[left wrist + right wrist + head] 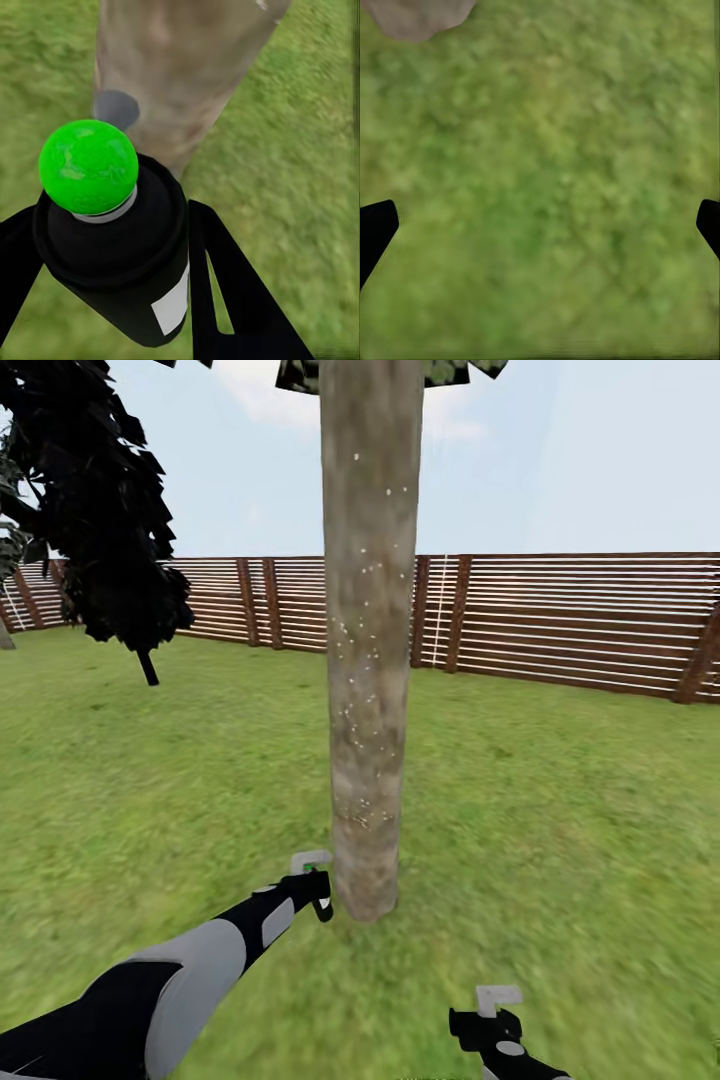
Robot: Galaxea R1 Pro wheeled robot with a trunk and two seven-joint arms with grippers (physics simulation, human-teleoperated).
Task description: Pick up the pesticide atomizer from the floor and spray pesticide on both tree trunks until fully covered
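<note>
Left gripper [112, 285] clamps pesticide atomizer [112, 240] beside tree trunk [368, 660], white-specked, partly sprayed; right gripper [540, 225] spread, empty.

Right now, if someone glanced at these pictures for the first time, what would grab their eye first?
The thick grey-brown speckled tree trunk rises from the lawn in mid-frame of the head view, before a brown slatted wood fence. At its base the left pincer is clamped around a black spray bottle with a bright green round cap, pointing at the bark. The right pincer hangs open over grass.
</note>
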